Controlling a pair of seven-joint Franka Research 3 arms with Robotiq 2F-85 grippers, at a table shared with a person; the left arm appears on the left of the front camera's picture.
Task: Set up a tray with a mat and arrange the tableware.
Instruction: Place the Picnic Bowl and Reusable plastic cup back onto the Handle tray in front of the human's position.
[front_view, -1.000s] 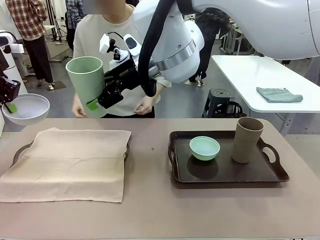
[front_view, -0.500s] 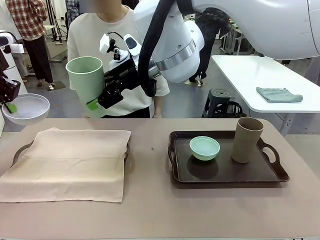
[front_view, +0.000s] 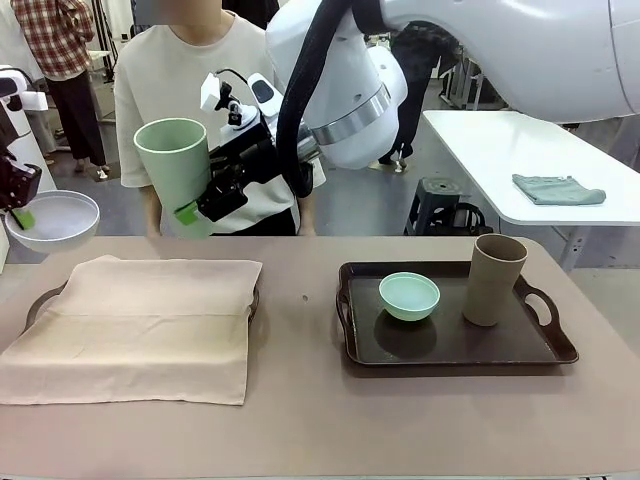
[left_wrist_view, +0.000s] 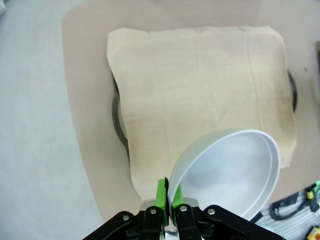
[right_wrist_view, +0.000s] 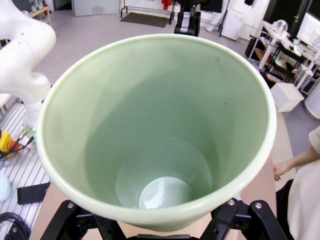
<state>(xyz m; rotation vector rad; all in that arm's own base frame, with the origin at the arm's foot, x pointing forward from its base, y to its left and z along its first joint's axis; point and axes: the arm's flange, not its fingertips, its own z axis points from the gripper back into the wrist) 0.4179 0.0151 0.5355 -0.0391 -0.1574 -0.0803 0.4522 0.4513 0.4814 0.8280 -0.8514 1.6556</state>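
My right gripper (front_view: 192, 208) is clamped around the lower part of a tall pale-green matte tumbler (front_view: 172, 162). It holds the tumbler in the air over the far left part of the table (front_view: 320, 420), mouth up and leaning slightly. In the right wrist view I look straight down into the cup, and its round bottom looks bare.

My left gripper (left_wrist_view: 169, 194) is pinched nearly shut on the thin rim of a small white matte bowl (left_wrist_view: 230, 167). The rim sits between the two green pads. From the front, the bowl hangs in the air at the far left edge of the scene, over the left part of the table.

Below, on the left half of the table, a beige cloth mat (front_view: 140, 320) is draped over a dark tray (front_view: 40, 300). Its near edge spills past the tray onto the tabletop, and only the tray's left rim and a bit of its right rim peek out.

On the right half sits a second dark-brown handled tray (front_view: 450, 350). A small mint-green bowl (front_view: 409, 296) rests near its middle. A tall tan-brown tumbler (front_view: 494, 280) stands upright to the right of that bowl, a little apart from it.

A person in a pale shirt (front_view: 180, 80) stands at the far side, behind the raised green tumbler.
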